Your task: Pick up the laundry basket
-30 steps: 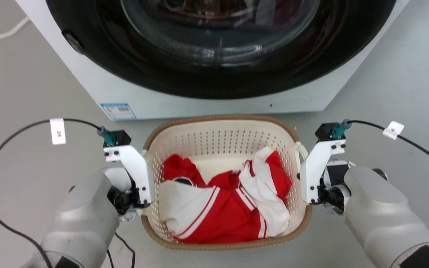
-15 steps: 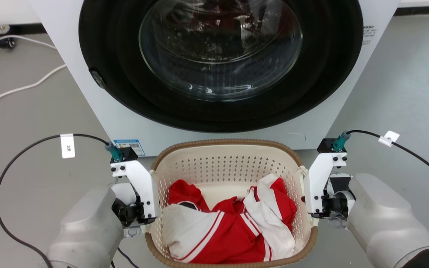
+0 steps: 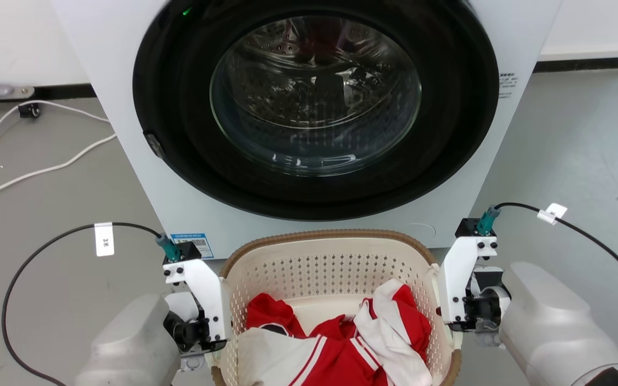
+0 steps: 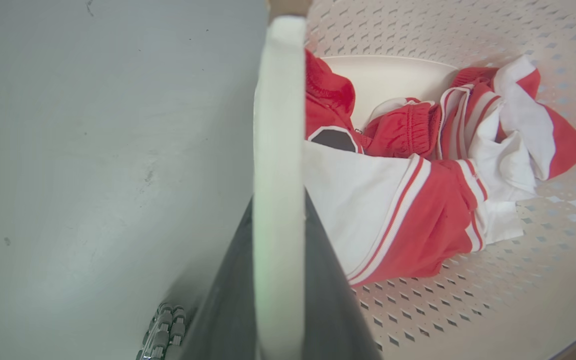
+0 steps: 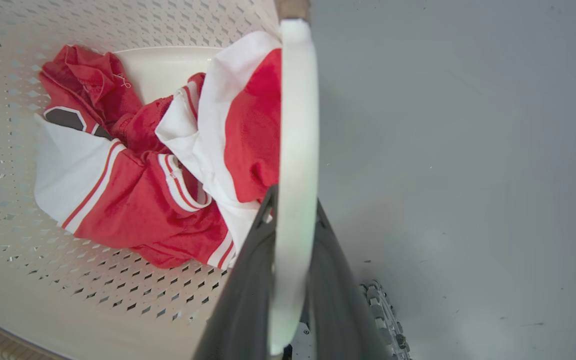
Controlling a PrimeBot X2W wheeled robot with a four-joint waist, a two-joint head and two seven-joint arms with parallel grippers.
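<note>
The laundry basket [image 3: 330,265], cream with perforated walls and a brown woven-look rim, holds crumpled red-and-white clothing [image 3: 341,348] just before the washing machine [image 3: 126,139], its white side handles [image 4: 278,100] clamped by the left hand [image 4: 279,200] and right hand [image 5: 294,197].

The head camera has tilted upward: the white front-loading washing machine [image 3: 121,107] now shows its whole round glass window [image 3: 314,96]. The cream perforated plastic laundry basket [image 3: 330,268], with the left end effector [image 4: 278,215] and right end effector [image 5: 293,200], sits lower, toward 6 o'clock, near rim cropped.
</note>
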